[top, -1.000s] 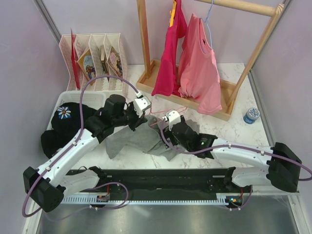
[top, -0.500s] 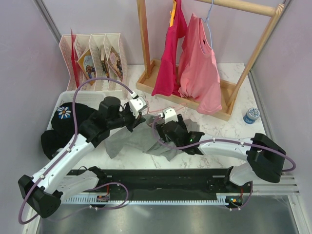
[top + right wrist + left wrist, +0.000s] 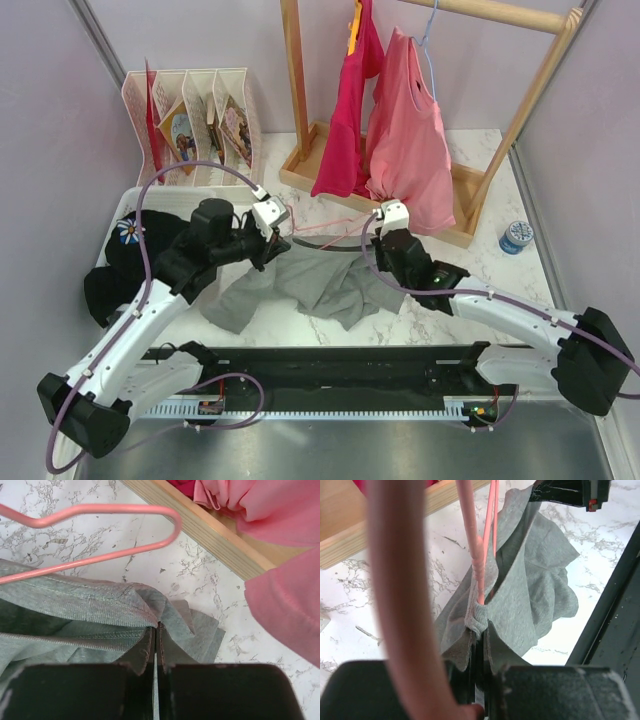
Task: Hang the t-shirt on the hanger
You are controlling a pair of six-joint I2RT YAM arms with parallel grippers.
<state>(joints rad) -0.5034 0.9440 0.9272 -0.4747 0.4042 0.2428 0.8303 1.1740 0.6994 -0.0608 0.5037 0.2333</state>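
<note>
1. T-shirt point(image 3: 305, 285), grey, lies rumpled on the marble bench point(image 3: 530, 275). It is stretched between the two arms, in front of the wooden rack point(image 3: 292, 90).
2. Hanger point(image 3: 115, 509), salmon-pink, sits at the shirt's far edge. One rod runs down into the cloth; a bent end lies bare over the bench, near the rack base.
3. Left jaws: pressed together on a bunched knot of grey cloth, right where the hanger rod meets it.
4. Right jaws: pressed together, pinching a fold at the t-shirt's edge, just below the hanger's bend.
5. Left of the shirt, a white bin point(image 3: 125, 200) holds a black daisy garment point(image 3: 125, 260). Pink tops point(image 3: 405, 140) hang on the rack.
</note>
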